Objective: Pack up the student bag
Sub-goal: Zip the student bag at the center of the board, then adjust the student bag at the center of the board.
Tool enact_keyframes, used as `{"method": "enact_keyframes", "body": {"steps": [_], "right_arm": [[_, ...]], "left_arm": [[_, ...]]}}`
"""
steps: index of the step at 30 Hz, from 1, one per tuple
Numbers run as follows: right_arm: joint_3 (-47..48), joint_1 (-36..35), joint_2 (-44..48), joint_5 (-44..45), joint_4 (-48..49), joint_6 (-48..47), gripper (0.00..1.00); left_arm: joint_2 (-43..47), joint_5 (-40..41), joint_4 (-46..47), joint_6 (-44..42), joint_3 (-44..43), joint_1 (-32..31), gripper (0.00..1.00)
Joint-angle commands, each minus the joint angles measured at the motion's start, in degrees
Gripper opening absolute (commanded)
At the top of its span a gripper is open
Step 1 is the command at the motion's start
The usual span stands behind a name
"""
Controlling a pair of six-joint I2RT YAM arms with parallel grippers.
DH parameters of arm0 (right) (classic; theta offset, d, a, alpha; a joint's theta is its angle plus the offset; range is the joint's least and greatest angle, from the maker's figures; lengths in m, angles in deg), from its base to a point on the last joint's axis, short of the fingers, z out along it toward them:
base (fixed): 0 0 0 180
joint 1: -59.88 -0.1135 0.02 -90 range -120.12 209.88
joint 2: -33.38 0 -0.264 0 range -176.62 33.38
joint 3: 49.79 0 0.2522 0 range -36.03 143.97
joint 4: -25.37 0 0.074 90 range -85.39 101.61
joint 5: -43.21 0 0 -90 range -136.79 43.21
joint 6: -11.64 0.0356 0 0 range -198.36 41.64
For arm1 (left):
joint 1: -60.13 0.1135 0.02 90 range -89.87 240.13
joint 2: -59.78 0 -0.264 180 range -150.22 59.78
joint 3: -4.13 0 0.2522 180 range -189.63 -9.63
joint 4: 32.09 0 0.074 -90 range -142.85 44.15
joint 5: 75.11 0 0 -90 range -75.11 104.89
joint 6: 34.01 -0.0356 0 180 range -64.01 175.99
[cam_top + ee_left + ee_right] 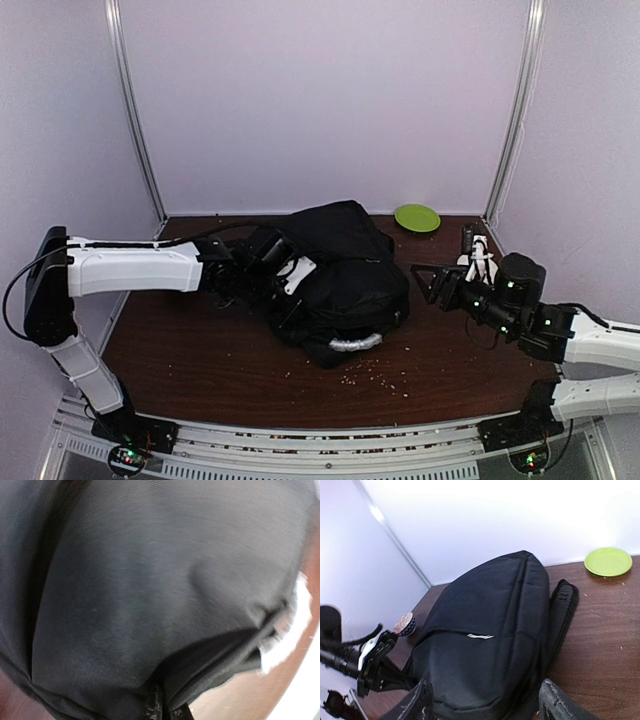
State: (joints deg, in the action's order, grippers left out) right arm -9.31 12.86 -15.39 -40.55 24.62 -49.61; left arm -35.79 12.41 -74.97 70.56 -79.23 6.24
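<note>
The student bag (345,275) slumps central on the surface (200,350), left fingers (292,276) buried in its side (grip cannot be told), right fingers (421,701) spread wide, clear of it; risk: limp fabric slips, bag drags instead of opening.

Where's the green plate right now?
In the top view the green plate lies at the far right of the table, by the back wall, beyond the student bag and apart from it.

No writing, brand, number or sign was readable anywhere. The bag (485,600) bore one small pale tag (480,636), but it was too small to show lettering.
</note>
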Motion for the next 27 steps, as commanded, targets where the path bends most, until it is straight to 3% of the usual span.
{"method": "enact_keyframes", "body": {"steps": [1,7,11,15,19,21,27], "right_arm": [[1.32,2.72,-5.77,2.84,-2.86,12.51,0.70],[1.22,0.55,-16.58,-2.51,9.99,20.62,0.60],[3.74,-4.43,-20.14,1.08,9.88,20.50,0.60],[2.40,-7.32,-17.00,5.81,7.63,17.50,0.61],[-0.80,-8.27,-14.07,5.89,7.07,14.73,0.61],[-2.68,-8.63,-13.44,5.55,7.66,14.38,0.61],[-5.44,-8.83,-14.75,5.48,14.88,17.81,0.64]], "left_arm": [[2.71,16.08,-1.24,4.60,4.73,2.14,0.00],[5.70,21.63,1.68,7.91,11.01,6.80,0.00],[9.33,20.67,4.32,9.40,11.95,10.28,0.01],[14.42,19.51,2.71,8.63,11.07,10.29,0.42],[23.77,13.56,1.45,8.37,12.07,9.42,0.72],[27.64,10.29,2.33,8.70,13.11,7.51,0.96],[33.35,10.79,12.19,21.53,21.19,2.78,0.98]]}}
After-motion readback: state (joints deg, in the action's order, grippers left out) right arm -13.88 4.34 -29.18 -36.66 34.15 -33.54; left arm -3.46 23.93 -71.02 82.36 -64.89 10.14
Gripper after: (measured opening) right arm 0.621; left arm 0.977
